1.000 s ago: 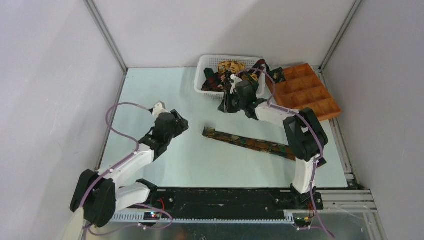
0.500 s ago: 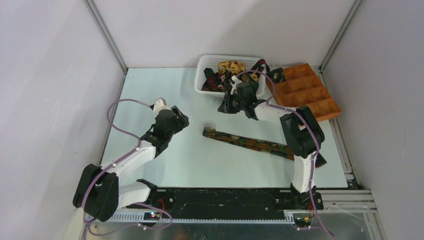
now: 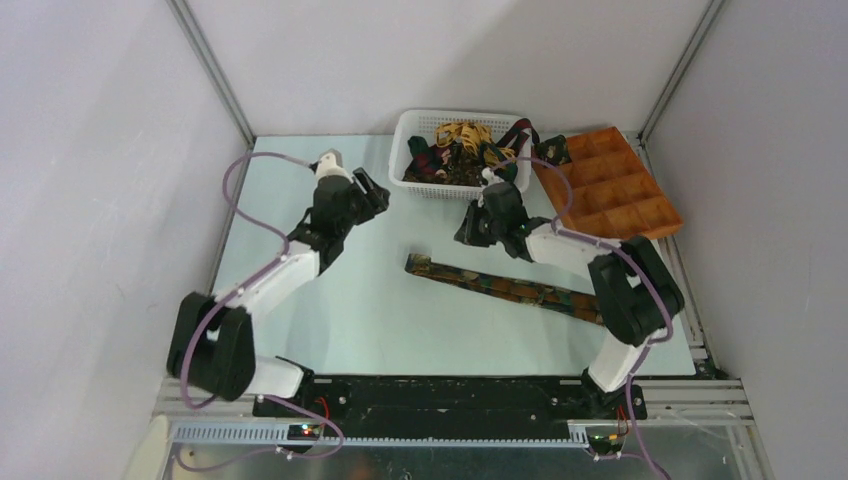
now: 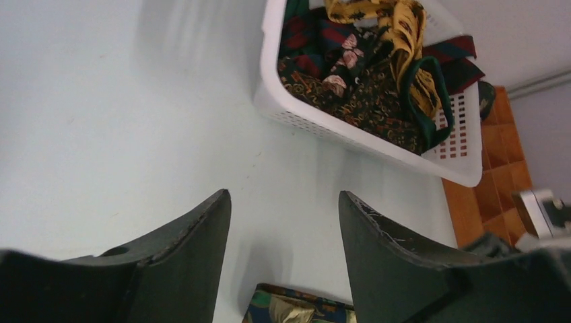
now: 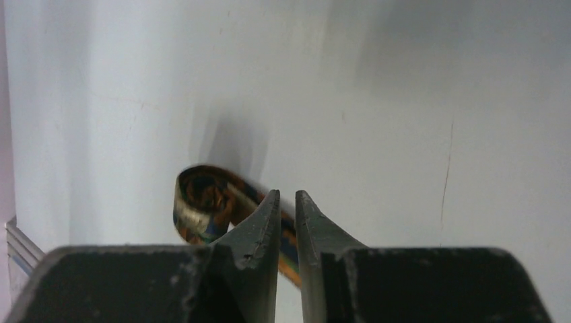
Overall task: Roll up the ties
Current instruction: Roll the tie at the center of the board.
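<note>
We see one patterned tie [image 3: 500, 286] stretched out flat on the counter [image 3: 330, 310], running slantwise from near the middle toward the right arm's side. Its end nearer the middle is folded or curled over on itself, as the right wrist view shows. The right pincer [image 5: 287, 195] hangs between this tie and the white basket [image 3: 401, 150], apart from both in the top view. Its two fingers are drawn almost together with only a thin slit between them. We can see nothing caught in that slit, and the curled tie end lies beyond the fingertips, partly hidden behind one of them. The left pincer [image 4: 283, 198] is off the left front corner of the basket, with its fingers spread well apart and nothing between them. Through the gap we see bare counter, and at the bottom edge of that view the tip of the flat tie. The other ties [image 4: 350, 74] are heaped loose in the basket at the far side of the counter. They are dark green and red patterned ones and a yellow-gold one, and a dark striped one is draped over the rim on the side toward the tray. The orange-brown compartment tray [image 3: 610, 190] sits just beside the basket on the right.
</note>
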### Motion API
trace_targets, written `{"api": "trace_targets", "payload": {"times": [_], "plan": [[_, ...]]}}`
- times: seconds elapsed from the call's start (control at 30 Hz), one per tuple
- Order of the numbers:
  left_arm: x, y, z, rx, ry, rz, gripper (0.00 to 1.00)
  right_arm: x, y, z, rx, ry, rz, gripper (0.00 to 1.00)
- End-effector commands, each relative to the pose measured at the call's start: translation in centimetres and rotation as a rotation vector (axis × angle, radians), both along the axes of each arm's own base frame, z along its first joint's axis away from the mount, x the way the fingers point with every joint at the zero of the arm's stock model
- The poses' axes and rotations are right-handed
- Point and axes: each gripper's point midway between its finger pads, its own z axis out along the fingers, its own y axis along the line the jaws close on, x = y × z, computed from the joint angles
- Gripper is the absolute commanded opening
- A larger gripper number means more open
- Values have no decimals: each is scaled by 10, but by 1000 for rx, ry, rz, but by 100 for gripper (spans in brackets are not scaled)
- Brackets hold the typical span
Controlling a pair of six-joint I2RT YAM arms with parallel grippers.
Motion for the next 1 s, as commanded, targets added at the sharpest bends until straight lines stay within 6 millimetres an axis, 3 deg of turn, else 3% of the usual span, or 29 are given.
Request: {"api": "trace_targets", "payload": {"times": [0.0,0.03,0.07,0.13,0.3,0.33,0.47,0.5,0.53,0.57,0.6,0.63,0.73,0.93,0.97], "plan": [[26,-24,-14,-27,62,-176,62,-20,6,27,9,-127,-7,15],[31,-33,-7,-54,48,-233,61,-31,5,26,-3,-145,5,11],[35,-37,-20,-42,73,-262,59,-31,7,30,-11,-194,17,9],[45,-48,-20,-33,85,-325,58,-45,13,31,-34,-252,65,1],[54,-62,-37,12,137,-434,55,-83,39,22,-155,-371,248,0],[55,-65,-41,11,144,-452,54,-82,37,19,-189,-404,243,0],[54,-71,-51,9,155,-499,52,-107,46,1,-120,-431,254,0],[53,-72,-55,7,163,-505,51,-106,54,9,-57,-455,232,0],[50,-73,-58,3,167,-516,51,-110,52,-2,-57,-441,224,0],[49,-74,-62,1,174,-522,50,-107,59,7,2,-468,197,0],[47,-75,-65,-6,178,-533,49,-110,60,0,6,-463,188,0],[46,-76,-69,-10,188,-540,48,-108,67,9,57,-491,166,0],[44,-80,-78,-18,203,-560,46,-115,86,10,128,-524,164,0],[43,-87,-96,-16,240,-589,43,-124,101,9,170,-603,93,0],[42,-88,-98,-15,244,-592,43,-125,100,2,154,-606,80,0]]}}
